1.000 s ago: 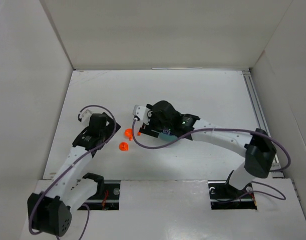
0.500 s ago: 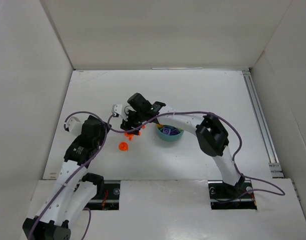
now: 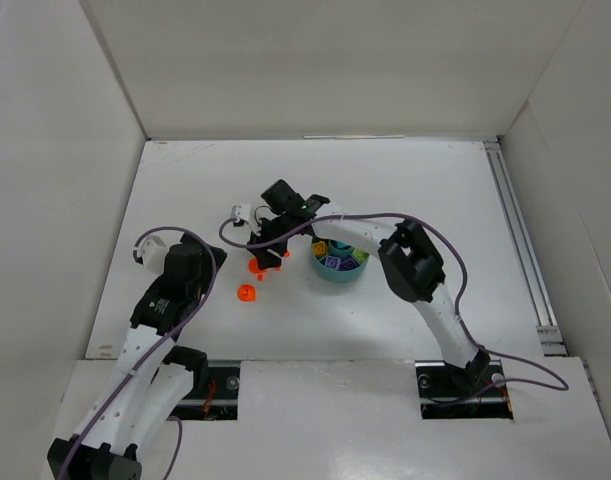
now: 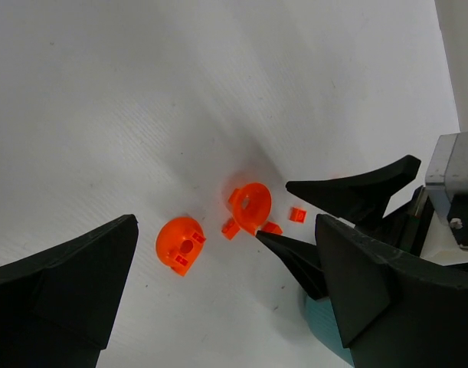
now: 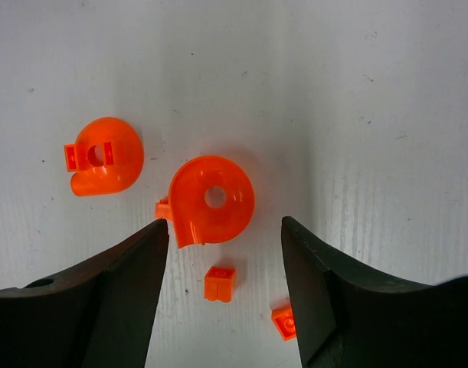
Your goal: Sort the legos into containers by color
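Two orange round legos lie on the white table: one [image 5: 213, 201] under my right gripper, one [image 5: 105, 156] to its left. They show in the top view [image 3: 255, 266] [image 3: 247, 293] and the left wrist view [image 4: 250, 207] [image 4: 180, 244]. Three tiny orange bricks lie beside the farther round piece: [image 5: 220, 283], [image 5: 284, 321], [image 5: 163, 208]. My right gripper [image 5: 224, 226] [image 3: 266, 250] is open and empty, low over them. My left gripper [image 4: 226, 221] [image 3: 207, 258] is open and empty, left of the pieces. The teal dish [image 3: 335, 274] holds purple, yellow and green pieces.
White walls enclose the table on the left, back and right. My right arm [image 3: 365, 232] arches over the dish's far side. A metal rail [image 3: 515, 230] runs along the table's right edge.
My right arm has swung left off the dish, uncovering it, and its gripper now hangs over the orange pieces. My left gripper has barely moved.
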Motion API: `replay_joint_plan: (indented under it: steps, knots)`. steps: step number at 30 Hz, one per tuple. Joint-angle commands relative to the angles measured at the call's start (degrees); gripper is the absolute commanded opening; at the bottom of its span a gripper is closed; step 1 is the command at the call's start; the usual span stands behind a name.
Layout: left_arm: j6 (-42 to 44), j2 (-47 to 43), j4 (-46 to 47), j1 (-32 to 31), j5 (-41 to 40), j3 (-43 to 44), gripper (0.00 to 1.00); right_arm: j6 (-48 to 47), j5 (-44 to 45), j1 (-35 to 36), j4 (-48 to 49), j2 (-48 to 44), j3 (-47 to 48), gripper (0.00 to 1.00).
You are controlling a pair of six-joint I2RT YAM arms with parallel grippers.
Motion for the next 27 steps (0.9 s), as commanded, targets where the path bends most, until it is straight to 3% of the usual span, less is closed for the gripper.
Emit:
replay_joint_plan:
  steps: [1, 16, 21, 27]
  knots:
    - [0.5, -1.4, 3.3, 0.2, 0.8, -2.1, 1.00, 0.1, -2.7, -0.8, -0.3, 1.2, 3.3, 0.65]
    - [0.4, -2.4, 3.8, 0.2, 0.8, -3.1, 1.00, 2.6, -0.1, -1.3, 4.1, 2.9, 3.3, 0.65]
    - [1.0, -1.9, 4.3, 0.2, 0.2, -3.1, 1.00, 2.6, -1.9, -1.3, 5.7, 3.4, 1.9, 0.59]
    - [1.5, -1.4, 4.8, 0.2, 0.2, -3.1, 1.00, 3.7, -4.7, -1.3, 7.0, 3.4, 1.4, 0.40]
